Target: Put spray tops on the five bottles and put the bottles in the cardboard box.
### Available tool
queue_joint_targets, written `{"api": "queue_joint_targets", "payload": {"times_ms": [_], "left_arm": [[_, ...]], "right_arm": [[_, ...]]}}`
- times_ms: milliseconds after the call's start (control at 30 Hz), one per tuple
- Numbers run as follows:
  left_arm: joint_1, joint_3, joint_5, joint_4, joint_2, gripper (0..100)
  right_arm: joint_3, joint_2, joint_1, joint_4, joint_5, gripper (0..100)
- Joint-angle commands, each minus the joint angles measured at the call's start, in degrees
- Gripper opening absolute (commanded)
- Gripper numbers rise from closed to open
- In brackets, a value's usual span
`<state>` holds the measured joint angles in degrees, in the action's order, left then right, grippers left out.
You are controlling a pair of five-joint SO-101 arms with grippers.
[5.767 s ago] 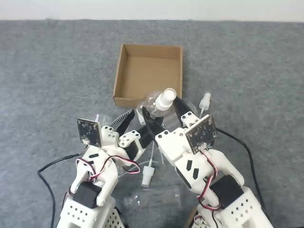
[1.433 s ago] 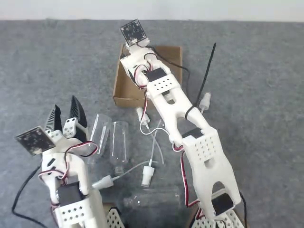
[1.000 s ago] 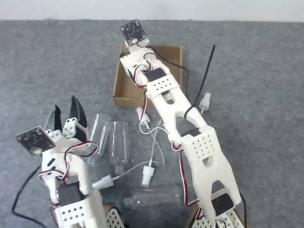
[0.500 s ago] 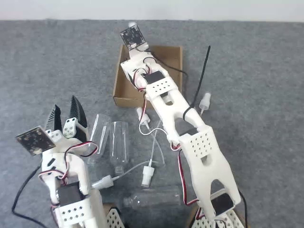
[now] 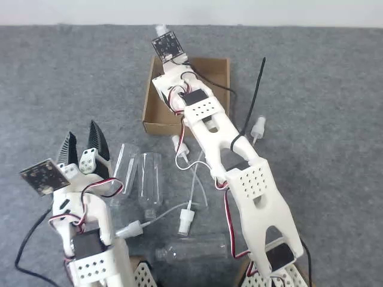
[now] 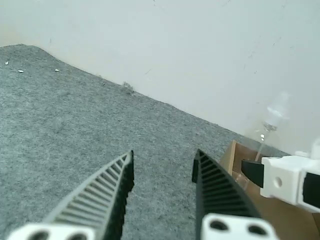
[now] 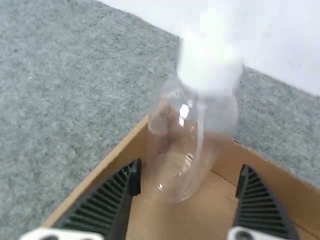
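Observation:
A clear bottle (image 7: pixel 192 135) with a white spray top (image 7: pixel 210 55) stands in a corner of the cardboard box (image 7: pixel 100 175). My right gripper (image 7: pixel 190 200) is open, one finger on each side of the bottle and apart from it. In the high view that arm stretches over the box (image 5: pixel 157 122), and the spray top (image 5: pixel 160 28) shows past its wrist. My left gripper (image 5: pixel 82 129) is open and holds nothing, raised at the near left. From the left wrist view, its gripper (image 6: pixel 165 155) faces the far wall, with the capped bottle (image 6: pixel 271 117) off to one side.
Two uncapped clear bottles (image 5: pixel 124 167) (image 5: pixel 149 179) lie side by side near the left arm. A third bottle (image 5: pixel 191 248) lies by the arm bases. Loose spray tops with tubes lie at mid-table (image 5: pixel 178 144) (image 5: pixel 187 218) (image 5: pixel 131 228), one more (image 5: pixel 258 127) to the right.
The right arm carried the capped bottle from mid-table to the box's far-left corner. The left arm pulled back to the near left. In the last second the right wrist shifted slightly.

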<state>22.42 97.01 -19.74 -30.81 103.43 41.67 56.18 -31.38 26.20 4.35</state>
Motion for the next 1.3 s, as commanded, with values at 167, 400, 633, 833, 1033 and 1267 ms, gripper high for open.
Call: {"api": "queue_joint_targets", "payload": {"times_ms": [167,400,633,833,1033,1267], "left_arm": [[0.2,-1.1,0.3,1.7,1.0,18],[0.2,-1.1,0.3,1.7,1.0,18],[0.2,-1.0,0.4,1.7,1.0,18],[0.2,-1.0,0.4,1.7,1.0,18],[0.2,-0.5,0.4,1.9,1.0,18],[0.2,-0.5,0.4,1.9,1.0,18]], "right_arm": [[2.8,-3.5,0.4,1.8,1.1,26.5],[2.9,-7.5,0.8,7.6,1.1,26.5],[3.0,-11.7,0.8,13.7,1.1,26.5],[3.0,-17.8,0.8,21.4,1.1,26.4],[3.0,-24.3,0.8,31.5,1.1,26.4],[3.0,-30.1,0.8,41.6,1.1,26.4]]}}
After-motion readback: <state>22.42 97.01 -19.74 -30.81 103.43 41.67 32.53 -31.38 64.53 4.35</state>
